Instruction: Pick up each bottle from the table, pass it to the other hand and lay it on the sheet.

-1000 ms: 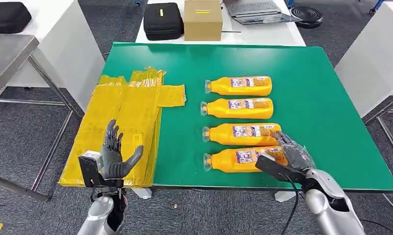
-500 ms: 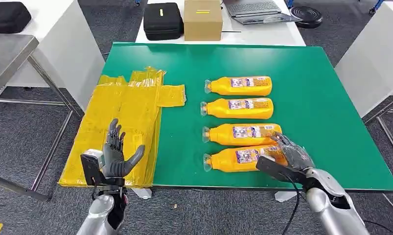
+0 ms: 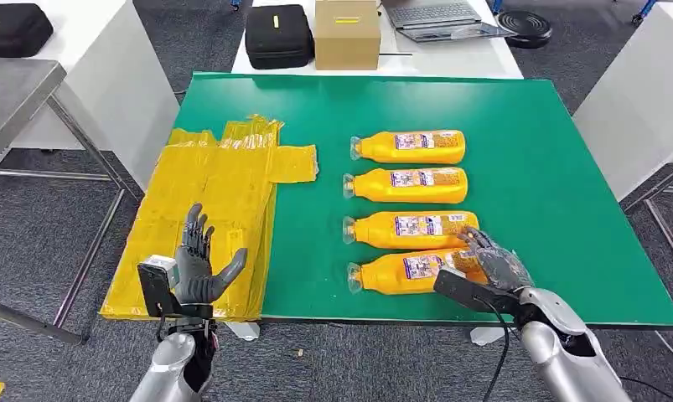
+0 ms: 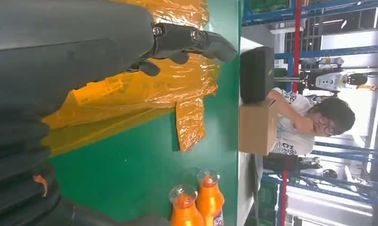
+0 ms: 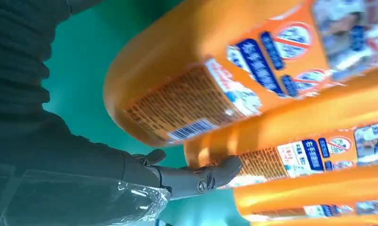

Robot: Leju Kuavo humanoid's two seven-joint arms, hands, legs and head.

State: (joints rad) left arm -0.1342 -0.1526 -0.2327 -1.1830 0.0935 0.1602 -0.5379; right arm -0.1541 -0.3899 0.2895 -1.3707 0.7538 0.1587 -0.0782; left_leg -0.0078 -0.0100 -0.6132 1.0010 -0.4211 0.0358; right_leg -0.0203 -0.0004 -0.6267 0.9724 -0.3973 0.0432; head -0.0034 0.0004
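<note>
On the green worktop (image 3: 551,167), right hand (image 3: 492,264) is open beside the nearest bottle (image 3: 404,272). Left hand (image 3: 200,266) waits open.

A lab: white tables (image 3: 450,54), a laptop (image 3: 444,18), equipment cases (image 3: 279,35), blue racking (image 4: 314,28).

- No word, brand or number can be read anywhere;
- nearest bottle (image 5: 187,70), just beside the right hand's fingertips (image 5: 224,168): label with blue characters, a barcode and fine print, all too blurred to read;
- next bottle (image 5: 300,136), touched by those fingertips: the same kind of label, also illegible.
</note>
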